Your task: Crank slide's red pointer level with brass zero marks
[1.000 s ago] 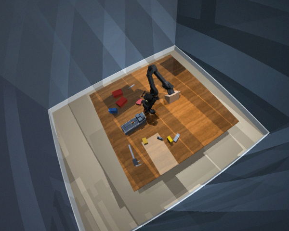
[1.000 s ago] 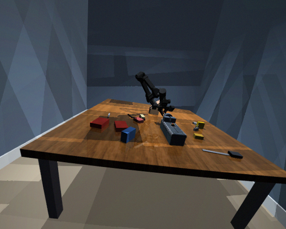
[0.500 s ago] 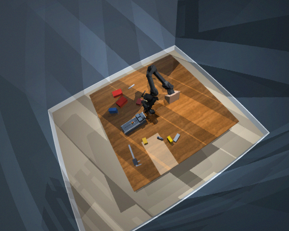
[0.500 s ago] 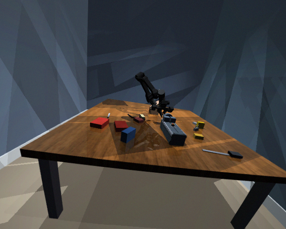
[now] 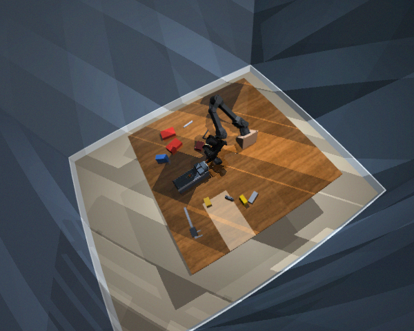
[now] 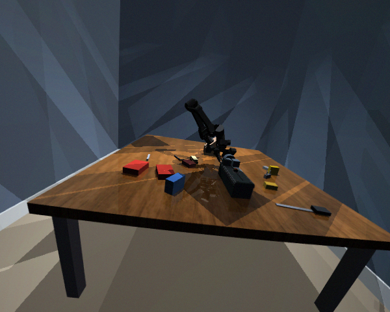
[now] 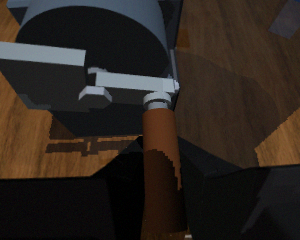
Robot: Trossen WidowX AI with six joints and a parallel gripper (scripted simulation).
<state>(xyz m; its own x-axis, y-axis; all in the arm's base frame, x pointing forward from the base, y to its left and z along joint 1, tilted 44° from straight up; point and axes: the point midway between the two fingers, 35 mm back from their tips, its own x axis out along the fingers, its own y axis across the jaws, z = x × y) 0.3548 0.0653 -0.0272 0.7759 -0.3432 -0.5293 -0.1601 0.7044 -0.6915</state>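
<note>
The machine [image 5: 185, 181] [image 6: 237, 182] [image 7: 95, 10] is a long dark box on the table, with a grey-blue drum housing at its crank end. The crank arm [image 7: 132, 82] is a pale bar across the drum's dark face, and a wider pale-edged plate [image 7: 45, 75] stands at its left. The brown handle [image 7: 160, 132] sticks out from the arm's right end toward the wrist camera. My gripper [image 7: 157, 142] is shut on the handle, with a dark finger on each side. A small reddish spot [image 5: 190, 175] shows on the machine's top. The pointer's level against the brass marks cannot be told.
Two red blocks [image 5: 168, 133] [image 6: 164, 170], a blue block [image 5: 161, 158] [image 6: 174, 183] and a dark red block [image 6: 188, 163] lie to one side of the machine. Yellow blocks [image 5: 207, 201] [image 6: 270, 185] and a long-handled tool [image 5: 193, 232] [image 6: 320, 210] lie on the other side.
</note>
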